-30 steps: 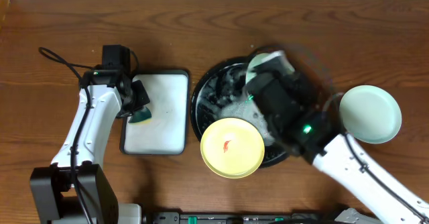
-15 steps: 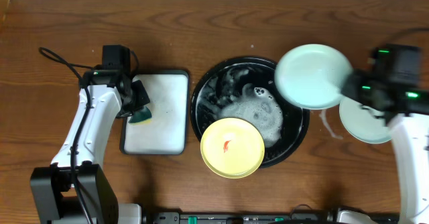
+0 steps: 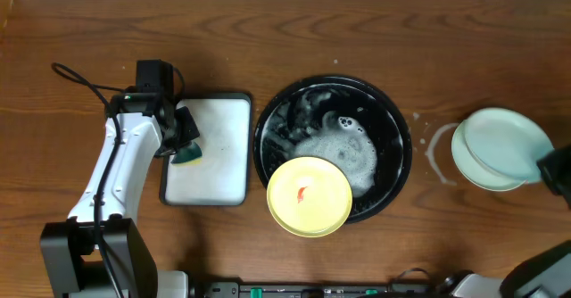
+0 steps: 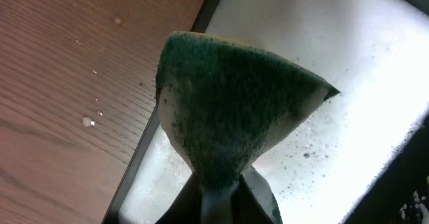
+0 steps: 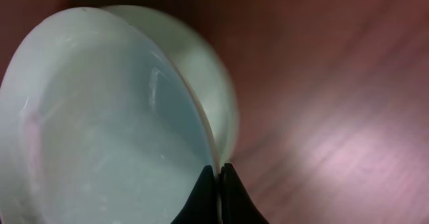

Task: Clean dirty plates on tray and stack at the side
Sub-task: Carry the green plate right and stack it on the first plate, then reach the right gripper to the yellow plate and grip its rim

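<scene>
From overhead, the black tray [image 3: 393,124] sits mid-table with foam pooled in it. The yellow plate [image 3: 309,195] lies at its 7 o'clock rim, overhanging the edge, with a red-orange smear at its centre. Well out at the tray's 3 o'clock, two mint plates overlap on the table [image 3: 268,39]: the held mint plate [image 3: 504,137] leans over the lower mint plate [image 3: 486,175], and the right claw [image 3: 542,166] meets its rim at 4 o'clock. The task looks about two-thirds done. Two plates are off the tray with no smear showing, the second not yet released, and the yellow one is unwashed. At the tray's 9 o'clock, the left claw [image 3: 183,137] hangs over the white tray [image 3: 223,155].

In the left wrist view, that claw's jaws are pinched tight on the green sponge [image 4: 234,110], folding it, above the white tray's wet floor.

In the right wrist view, the right claw's fingers are closed flat on the rim of the held mint plate at 4 o'clock. The lower plate peeks out at 1 o'clock, though whether the two touch is unclear.
</scene>
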Motion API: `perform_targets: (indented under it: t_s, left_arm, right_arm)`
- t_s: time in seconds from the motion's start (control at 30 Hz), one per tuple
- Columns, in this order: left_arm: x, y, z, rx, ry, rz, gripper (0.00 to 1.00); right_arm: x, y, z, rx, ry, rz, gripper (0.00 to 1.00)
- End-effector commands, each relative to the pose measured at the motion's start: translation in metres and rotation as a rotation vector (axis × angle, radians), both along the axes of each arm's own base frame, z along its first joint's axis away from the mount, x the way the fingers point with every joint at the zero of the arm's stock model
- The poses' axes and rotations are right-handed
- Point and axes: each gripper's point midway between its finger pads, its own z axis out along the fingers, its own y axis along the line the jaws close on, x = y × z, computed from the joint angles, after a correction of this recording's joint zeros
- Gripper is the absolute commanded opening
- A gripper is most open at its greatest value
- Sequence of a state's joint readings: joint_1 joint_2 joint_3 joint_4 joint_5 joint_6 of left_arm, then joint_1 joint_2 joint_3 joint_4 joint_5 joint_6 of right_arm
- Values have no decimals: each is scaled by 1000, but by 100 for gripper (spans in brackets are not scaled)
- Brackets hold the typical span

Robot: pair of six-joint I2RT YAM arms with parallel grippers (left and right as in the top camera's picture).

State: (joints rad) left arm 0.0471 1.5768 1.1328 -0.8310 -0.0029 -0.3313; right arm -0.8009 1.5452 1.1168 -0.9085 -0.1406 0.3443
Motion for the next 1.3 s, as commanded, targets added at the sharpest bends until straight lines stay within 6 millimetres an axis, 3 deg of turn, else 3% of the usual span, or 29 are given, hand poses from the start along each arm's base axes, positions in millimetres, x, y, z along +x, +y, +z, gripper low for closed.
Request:
perform_targets:
  t_s: [0.0,0.03,0.1,0.13,0.27,0.37,0.5,0.6,0.73,0.93,1.13,1.27]
  left_arm:
    - [-3,2,-3,8,15,-15,8]
    - [-3,2,-2,8,15,-15,8]
    - [-3,2,-2,8,14,-15,8]
    - [-3,2,-2,8,14,-15,8]
    - [-3,2,-2,8,14,-15,8]
    - [-3,2,-2,8,15,-15,8]
    - [-3,2,-2,8,14,-15,8]
    - [-3,2,-2,8,14,-15,8]
    - [-3,2,-2,8,14,-15,8]
    - [-3,2,-2,8,15,-15,8]
    - [-3,2,-3,8,15,-15,8]
    - [-3,2,-2,8,15,-15,8]
  right_arm:
    - [-10,-9,-13,21,35,-63,2]
    - [-9,-8,-14,34,31,-61,11]
    - [-3,-2,-14,56,10,-40,42]
    - [2,2,-12,65,-12,-18,48]
    - [26,29,9,93,-134,130,55]
    - [48,64,38,101,-257,288,55]
    - [66,140,77,67,-360,586,54]
    - [64,187,85,42,-351,758,53]
    - [55,258,79,65,-301,996,44]
    - [28,340,54,140,-206,1288,49]
    - [-7,374,-11,174,57,1385,51]
    - [-32,396,-37,289,160,1468,45]
